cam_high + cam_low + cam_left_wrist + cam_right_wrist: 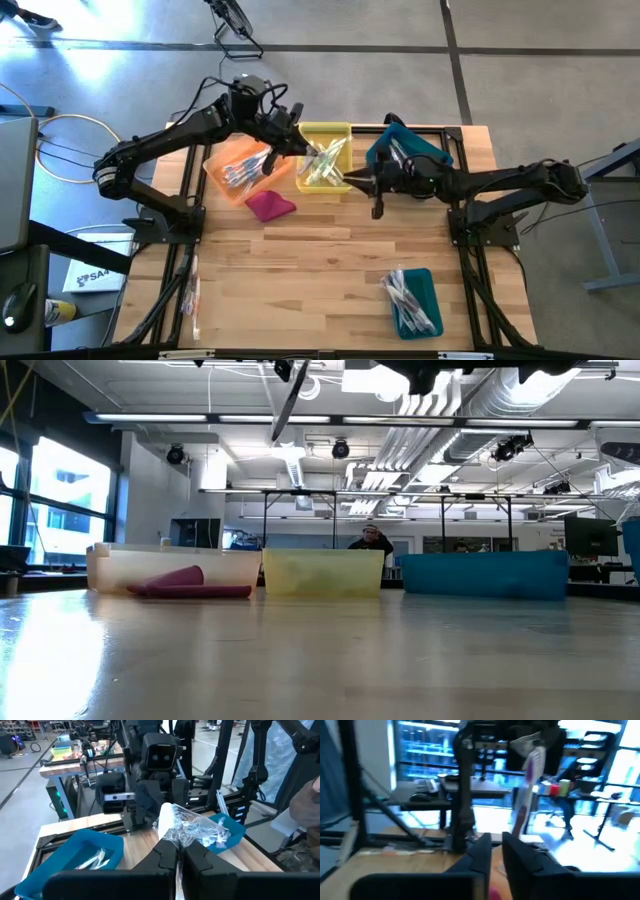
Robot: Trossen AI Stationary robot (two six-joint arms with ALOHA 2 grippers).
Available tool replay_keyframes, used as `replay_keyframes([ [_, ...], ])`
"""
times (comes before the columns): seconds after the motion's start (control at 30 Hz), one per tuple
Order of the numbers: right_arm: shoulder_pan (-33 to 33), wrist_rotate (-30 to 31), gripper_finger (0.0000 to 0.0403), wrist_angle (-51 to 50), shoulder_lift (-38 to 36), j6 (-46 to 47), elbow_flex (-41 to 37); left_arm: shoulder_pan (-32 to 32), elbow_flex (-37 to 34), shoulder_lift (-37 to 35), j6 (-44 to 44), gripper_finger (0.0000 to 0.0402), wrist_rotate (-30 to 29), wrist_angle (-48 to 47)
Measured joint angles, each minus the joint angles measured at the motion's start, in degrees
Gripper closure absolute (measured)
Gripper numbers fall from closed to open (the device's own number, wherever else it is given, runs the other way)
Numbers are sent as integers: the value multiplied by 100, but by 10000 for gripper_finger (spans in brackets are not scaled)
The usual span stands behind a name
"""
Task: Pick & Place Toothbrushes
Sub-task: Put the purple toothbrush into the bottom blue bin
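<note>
Overhead, left gripper (308, 150) hung above the yellow bin (325, 160) at frame centre, jaws pinched on a clear-wrapped toothbrush (192, 829), probably lifted clear for carrying. Right gripper (350, 180) reached beside that bin; cannot tell its jaws. More toothbrushes (408, 295) filled the lower-right teal bin (418, 300) on the counter (320, 290). Partly legible writing on the white box at lower left.

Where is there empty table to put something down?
The middle of the wooden table is bare, from the magenta cloth down to the front edge, beside the near teal bin. It is crowded at the back: orange bin, yellow bin, far teal bin, both arms.
</note>
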Motion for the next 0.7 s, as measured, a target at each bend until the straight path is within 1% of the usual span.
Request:
replay_keyframes([
  [0.1, 0, 327, 324, 92, 105, -50, 0, 0, 0, 0, 0, 401, -4, 5],
  [0.17, -5, 408, 283, 140, 260, -48, 0, -1, 0, 0, 0, 401, -4, 4],
  [0.3, 0, 410, 205, 1091, 734, 122, -4, -11, 0, 0, 17, 401, -8, 2],
  [0.4, -28, 540, 165, 1846, 1064, 182, -2, -85, 0, 0, 34, 401, -19, 6],
  [0.47, -92, 569, 150, 2140, 1256, 168, 3, -110, 0, 0, 35, 401, -18, 4],
  [0.57, -196, 489, 141, 2239, 1487, 269, 167, -197, 0, 0, 35, 401, -21, 4],
  [0.7, -262, 51, 140, 2240, 1823, 278, 518, -284, -3, 5, 38, 401, -70, 4],
])
